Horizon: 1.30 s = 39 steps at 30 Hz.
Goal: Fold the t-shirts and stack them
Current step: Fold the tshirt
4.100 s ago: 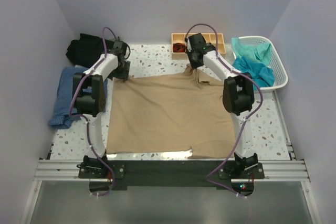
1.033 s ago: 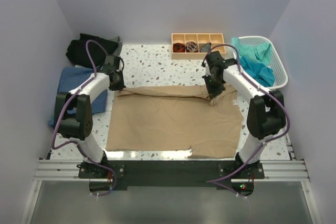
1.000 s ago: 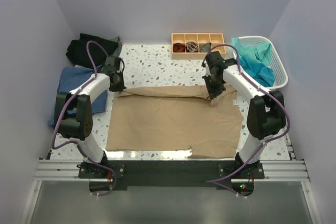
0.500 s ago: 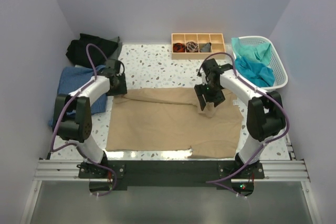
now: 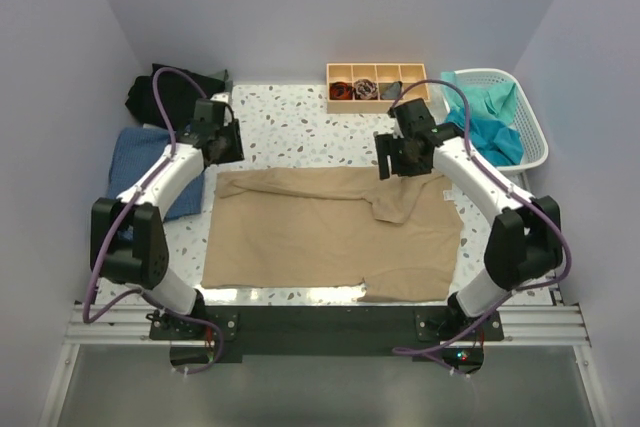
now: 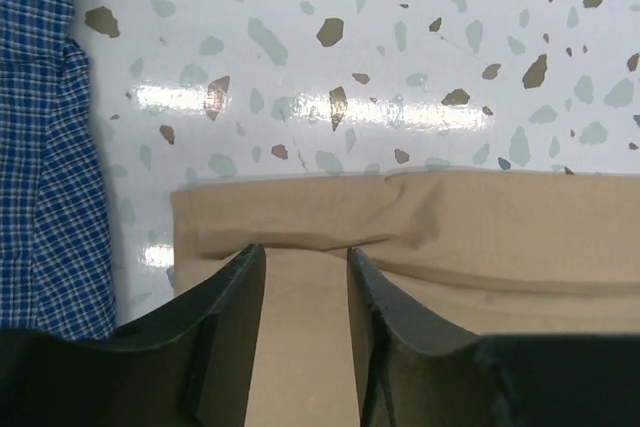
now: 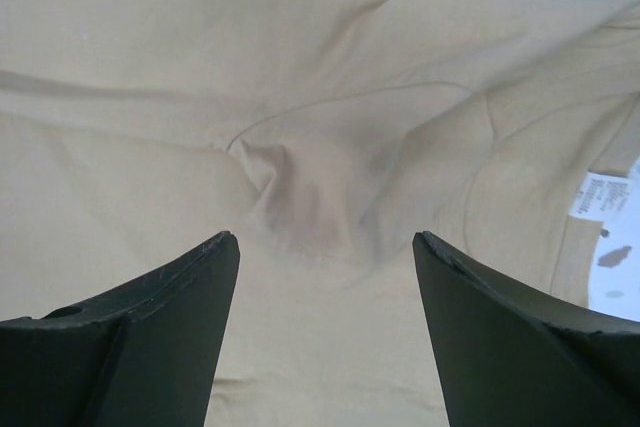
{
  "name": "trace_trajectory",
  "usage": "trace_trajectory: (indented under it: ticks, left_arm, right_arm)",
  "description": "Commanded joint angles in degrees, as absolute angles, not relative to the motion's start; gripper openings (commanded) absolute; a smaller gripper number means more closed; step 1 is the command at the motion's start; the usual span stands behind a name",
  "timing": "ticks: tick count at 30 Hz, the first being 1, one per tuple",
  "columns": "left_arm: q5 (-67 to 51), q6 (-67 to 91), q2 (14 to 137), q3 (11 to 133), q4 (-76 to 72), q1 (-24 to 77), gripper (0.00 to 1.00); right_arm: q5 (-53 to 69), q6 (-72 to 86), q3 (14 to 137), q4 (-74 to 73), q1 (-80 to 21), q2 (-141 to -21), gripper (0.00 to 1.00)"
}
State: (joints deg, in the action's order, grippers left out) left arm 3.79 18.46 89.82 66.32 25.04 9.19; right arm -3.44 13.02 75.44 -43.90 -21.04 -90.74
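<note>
**Item 1.** Large tan-beige t-shirt (image 5: 330, 237), soft matte knit. You have it spread across the middle of the counter (image 5: 300, 127), a glossy white terrazzo slab flecked grey and brown. Its 12 o'clock edge is turned back on itself in a narrow band. Toward 2 o'clock the cloth puckers into a rumpled tongue. A small white sewn label (image 7: 598, 195) shows in the right wrist view.

**Item 2.** Left gripper (image 5: 225, 147), over the shirt's 10 o'clock corner. Your fingers (image 6: 235, 307) stand a narrow slot apart. Flat cloth shows between them, and nothing is gripped.

**Item 3.** Right gripper (image 5: 395, 162), above the puckered cloth. Its fingers are spread wide and hold nothing.

**Item 4.** Denim-blue t-shirt (image 5: 140, 182), fine-checked weave, at 9 o'clock. It lies near the tan shirt, with a strip of counter between them.

**Item 5.** Black t-shirt (image 5: 165, 92), heaped at 10 o'clock.

**Item 6.** Teal t-shirts (image 5: 490, 132), crumpled inside a white slatted plastic laundry basket (image 5: 535, 147) at 2 o'clock.

**Item 7.** Small wooden tray (image 5: 378, 97) with four compartments, at 1 o'clock. It holds small dark contents that you cannot identify.
</note>
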Motion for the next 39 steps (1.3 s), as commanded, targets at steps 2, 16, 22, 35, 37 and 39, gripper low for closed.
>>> trace_trajectory:
  ticks: [2, 16, 22, 35, 37, 39]
  left_arm:
    - [2.19, 18.81, 96.75, 68.03, 22.68, 9.76, 0.38]
    - [2.64, 20.39, 100.37, 63.64, 21.01, 10.63, 0.32]
    - [2.72, 21.18, 98.88, 60.29, 21.18, 11.51, 0.30]
    - [3.95, 23.55, 91.50, 55.29, 25.22, 15.03, 0.23]
    - [4.04, 24.52, 90.36, 53.97, 26.10, 15.55, 0.23]
    - [3.69, 25.31, 87.72, 51.70, 25.93, 15.82, 0.22]
  right_arm:
    - [-0.18, 14.59, 76.47, -39.29, -21.00, -95.89, 0.75]
    - [2.20, 13.01, 74.27, -38.15, -21.00, -96.59, 0.75]
    - [3.16, 12.22, 74.36, -38.32, -20.92, -97.12, 0.75]
    - [5.36, 11.16, 72.69, -37.36, -21.00, -98.61, 0.75]
    - [5.62, 11.08, 73.12, -37.26, -20.92, -99.40, 0.75]
    - [6.06, 10.72, 73.74, -37.79, -20.92, -100.63, 0.75]
